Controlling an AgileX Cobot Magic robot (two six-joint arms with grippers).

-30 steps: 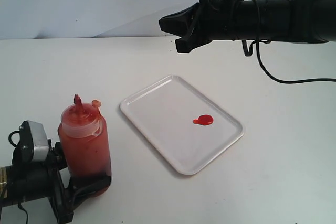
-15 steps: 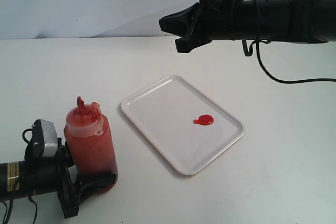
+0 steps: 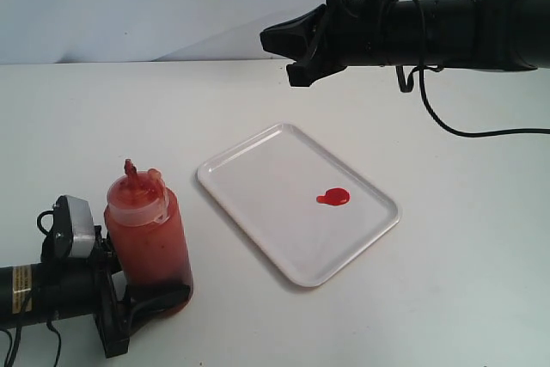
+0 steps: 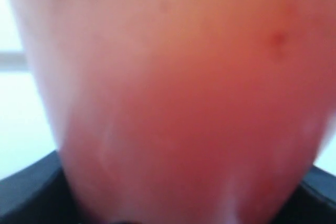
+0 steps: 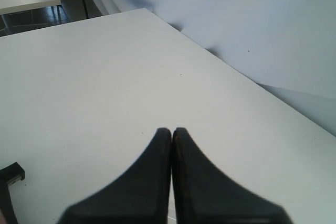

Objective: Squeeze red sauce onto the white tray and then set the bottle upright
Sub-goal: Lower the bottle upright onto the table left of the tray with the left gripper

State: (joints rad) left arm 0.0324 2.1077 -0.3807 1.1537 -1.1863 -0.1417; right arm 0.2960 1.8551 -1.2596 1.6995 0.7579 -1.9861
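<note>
The bottle (image 3: 148, 238) stands upright on the table at the front left, left of the white tray (image 3: 249, 199). Orange-red sauce shows through its wall, and its nozzle and small tethered cap are smeared. My left gripper (image 3: 155, 288) is shut on the bottle's lower part, reaching in from the left. The left wrist view is filled by the blurred bottle (image 4: 173, 103), with dark fingers (image 4: 26, 198) at its sides. A small blob of red sauce (image 3: 333, 198) lies on the tray. My right gripper (image 3: 279, 53) hangs shut and empty, high over the table's back; its closed fingertips (image 5: 172, 130) touch.
The tray lies at an angle in the middle of the white table. A black cable (image 3: 447, 122) hangs from the right arm above the table's back right. A white wall stands behind the table.
Over the last second the left gripper carried the bottle a little to the right and down; in the last half second it stayed still. The right arm has not moved.
</note>
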